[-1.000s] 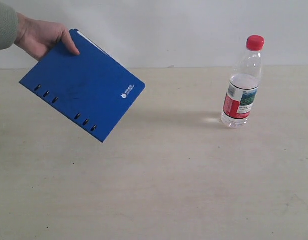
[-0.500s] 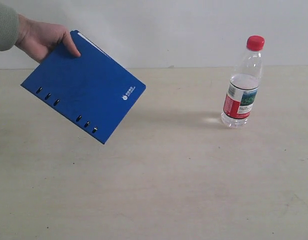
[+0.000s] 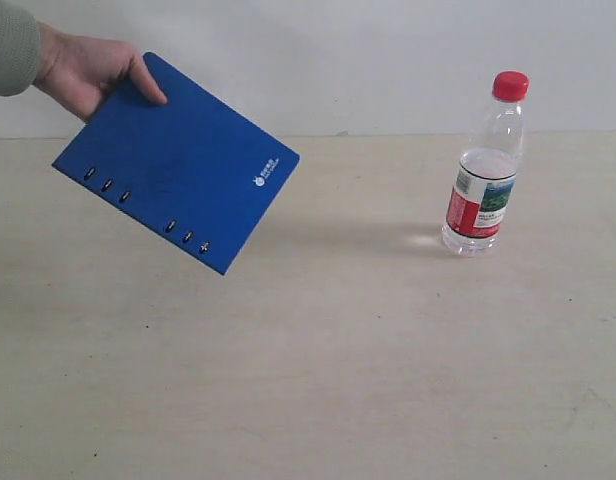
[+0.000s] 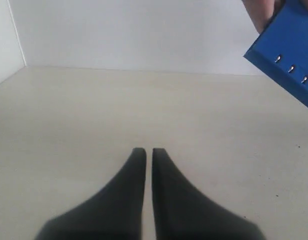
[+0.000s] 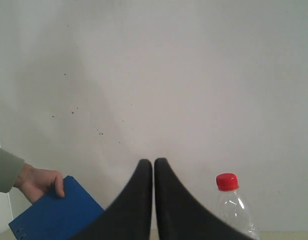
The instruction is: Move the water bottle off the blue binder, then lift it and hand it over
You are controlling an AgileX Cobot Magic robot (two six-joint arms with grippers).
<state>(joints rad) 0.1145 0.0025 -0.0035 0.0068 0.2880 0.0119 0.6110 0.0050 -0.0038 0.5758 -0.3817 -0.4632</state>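
Note:
The water bottle [image 3: 485, 170] stands upright on the table at the right, red cap on top; its cap and neck also show in the right wrist view [image 5: 229, 197]. A person's hand [image 3: 88, 70] holds the blue binder [image 3: 178, 165] tilted in the air above the table's left side, apart from the bottle; its corner shows in the left wrist view [image 4: 289, 55] and in the right wrist view [image 5: 54, 215]. My left gripper [image 4: 145, 151] is shut and empty above bare table. My right gripper [image 5: 153, 162] is shut and empty, with the bottle off to one side. Neither gripper appears in the exterior view.
The pale table [image 3: 338, 350] stretches across the view, with a white wall [image 3: 338, 60] behind it. The person's green sleeve [image 3: 8, 45] enters at the upper left.
The hand has shifted the binder slightly to the right and flattened its tilt a little. The bottle has not moved.

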